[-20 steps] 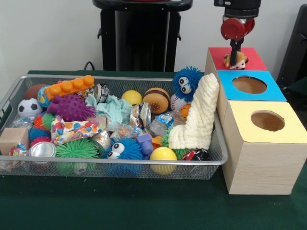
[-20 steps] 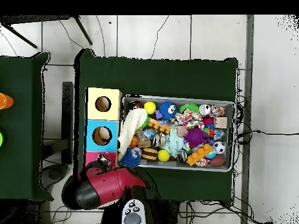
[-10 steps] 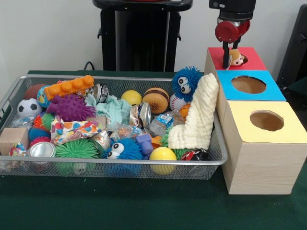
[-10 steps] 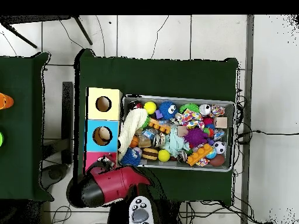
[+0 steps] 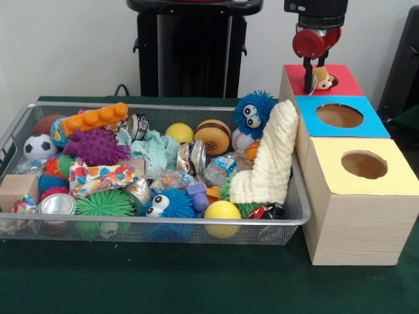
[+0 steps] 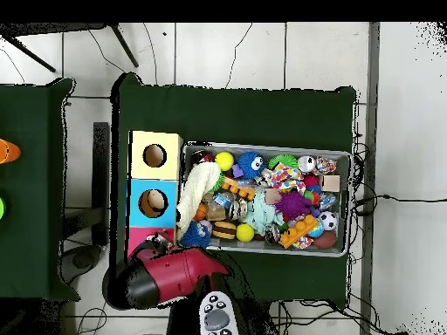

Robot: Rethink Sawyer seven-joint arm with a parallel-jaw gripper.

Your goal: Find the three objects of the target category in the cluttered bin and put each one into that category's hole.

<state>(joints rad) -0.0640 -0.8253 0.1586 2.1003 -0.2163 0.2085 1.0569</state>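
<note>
small tan toy (image 5: 321,78) in red box's hole (image 5: 329,81)

A bin (image 5: 19,124) full of toys sits on the table (image 5: 196,281). Three boxes (image 5: 357,196) stand in a row just right of it, each with a hole on top. A thick cloth (image 5: 268,160) leans on the bin's right end.

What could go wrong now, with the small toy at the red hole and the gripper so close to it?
1. The small toy sits at the edge of the red hole, not clearly inside; it may stay stuck on the rim or roll off the box.
2. The gripper hangs right beside the toy and might knock or drag it out when it moves.
3. The cream towel leans over the bin's rim and may slip.
</note>
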